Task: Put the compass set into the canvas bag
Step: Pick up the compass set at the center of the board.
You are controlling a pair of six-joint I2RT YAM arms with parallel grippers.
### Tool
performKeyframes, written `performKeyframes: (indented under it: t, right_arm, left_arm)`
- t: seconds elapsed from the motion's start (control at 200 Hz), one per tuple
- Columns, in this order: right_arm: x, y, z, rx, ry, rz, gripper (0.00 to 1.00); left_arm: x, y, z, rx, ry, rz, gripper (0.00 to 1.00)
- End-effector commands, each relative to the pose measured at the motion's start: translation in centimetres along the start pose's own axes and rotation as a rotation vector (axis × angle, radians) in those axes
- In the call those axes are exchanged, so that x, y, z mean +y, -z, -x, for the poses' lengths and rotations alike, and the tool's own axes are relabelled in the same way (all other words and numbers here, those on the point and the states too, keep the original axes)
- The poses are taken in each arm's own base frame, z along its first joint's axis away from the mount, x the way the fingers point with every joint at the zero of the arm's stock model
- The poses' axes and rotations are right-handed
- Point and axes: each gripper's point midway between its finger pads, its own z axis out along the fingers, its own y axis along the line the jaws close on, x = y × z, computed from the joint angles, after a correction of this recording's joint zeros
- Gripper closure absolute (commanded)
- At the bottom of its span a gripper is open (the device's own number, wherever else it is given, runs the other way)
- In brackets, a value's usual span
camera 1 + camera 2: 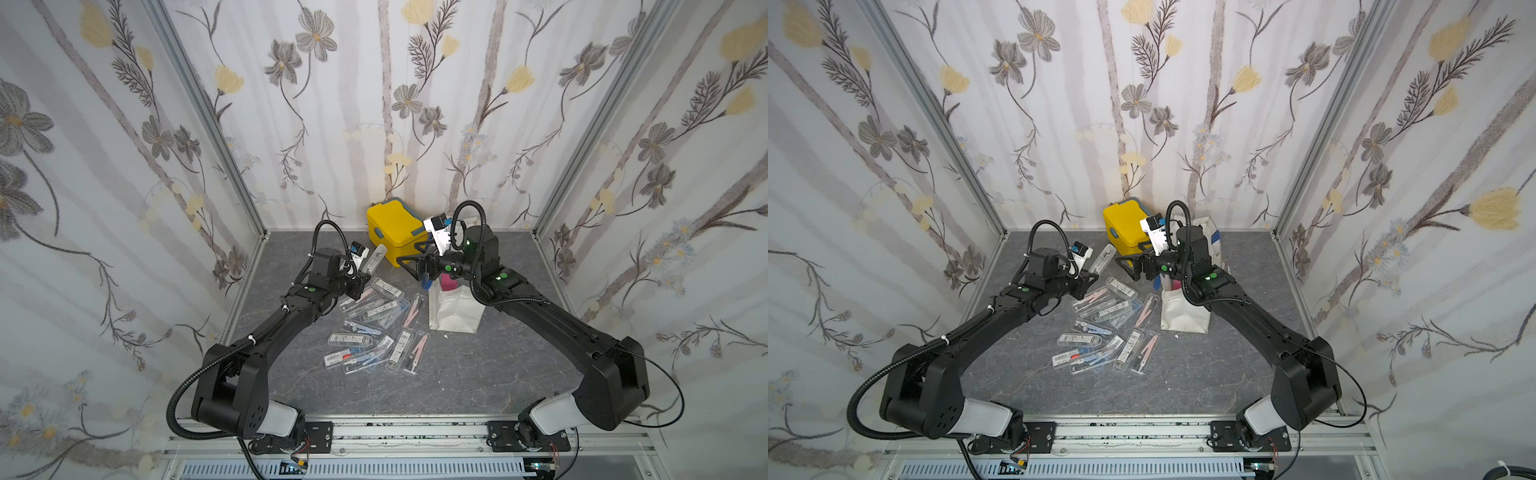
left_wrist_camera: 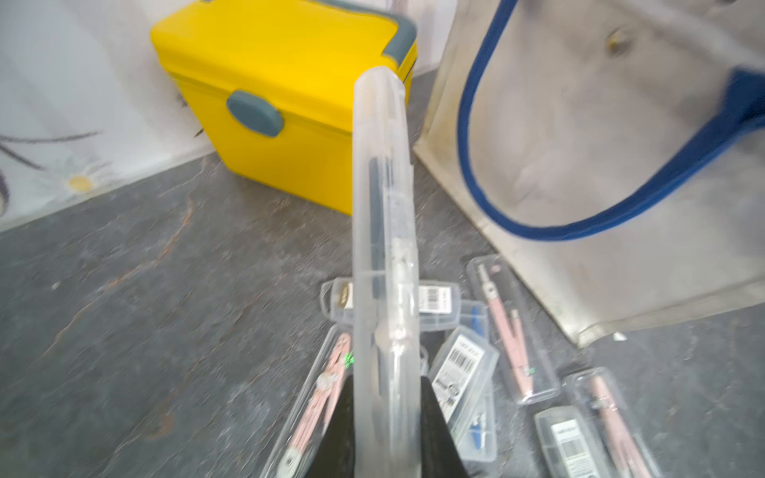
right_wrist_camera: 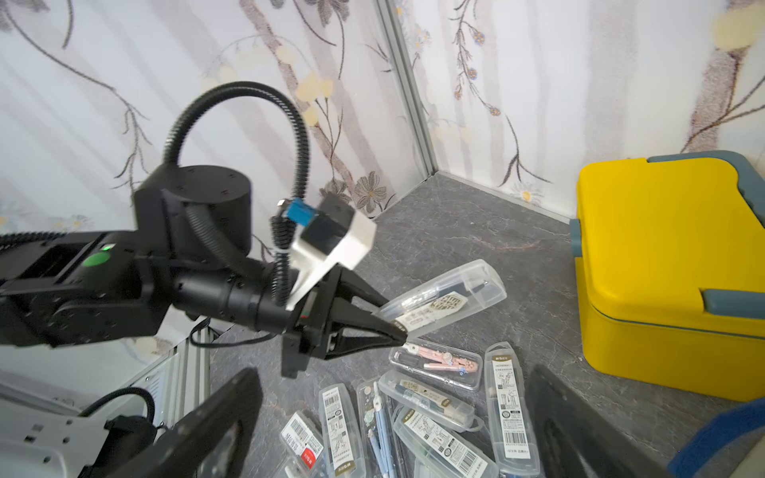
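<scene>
**A:** Which way does the compass set (image 2: 383, 248) point?

**B:** Its long axis runs straight out from my left end effector (image 3: 399, 327). The free end tilts up toward the yellow box (image 1: 395, 232), clear of the worktop (image 1: 291, 386).

**A:** And the grip?

**B:** I'm pinching one short end. The rest juts ahead and stops just short of the yellow box.

**A:** How does it look?

**B:** It's a slim clear plastic case with a dark compass inside and a printed label on one face.

**A:** Your other arm?

**B:** My right end effector (image 1: 409, 266) is spread wide and holds nothing. It's in front of the yellow box, near the canvas bag (image 1: 453, 311).
</scene>
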Motion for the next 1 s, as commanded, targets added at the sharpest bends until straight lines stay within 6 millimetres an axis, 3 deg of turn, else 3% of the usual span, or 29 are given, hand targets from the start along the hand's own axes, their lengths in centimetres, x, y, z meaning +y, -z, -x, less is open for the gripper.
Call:
performKeyframes:
  t: [0.0, 0.115, 0.265, 0.545, 0.57, 0.879, 0.999]
  right_arm:
    - [-0.6, -0.6, 1.4, -0.041, -0.043, -0.028, 0.02]
    - [-0.9, -0.9, 2.1, -0.062, -0.061, -0.037, 0.03]
    - [-1.4, -1.3, 2.7, -0.082, -0.111, -0.052, 0.04]
    - [-0.5, -1.6, 4.3, -0.15, -0.194, 0.019, 0.07]
    - [-1.3, -2.4, 3.3, -0.129, -0.212, 0.011, 0.08]
    - [-3.0, -2.4, 2.8, -0.134, -0.265, -0.077, 0.24]
    - [-3.4, -2.1, 3.0, -0.143, -0.264, -0.097, 0.36]
  left_arm:
    - [-4.0, 1.6, 5.7, -0.248, -0.005, -0.173, 0.95]
    - [-5.9, 3.2, 8.3, -0.364, -0.004, -0.233, 0.95]
    - [-7.1, 4.0, 10.1, -0.433, 0.009, -0.249, 0.95]
    - [-9.5, 2.1, 11.1, -0.467, 0.013, -0.235, 0.95]
    - [-9.5, 1.9, 11.2, -0.47, 0.013, -0.226, 0.95]
    - [-9.5, -0.8, 12.7, -0.492, 0.009, -0.074, 0.96]
    - [-9.6, -1.6, 13.0, -0.495, 0.014, -0.056, 0.95]
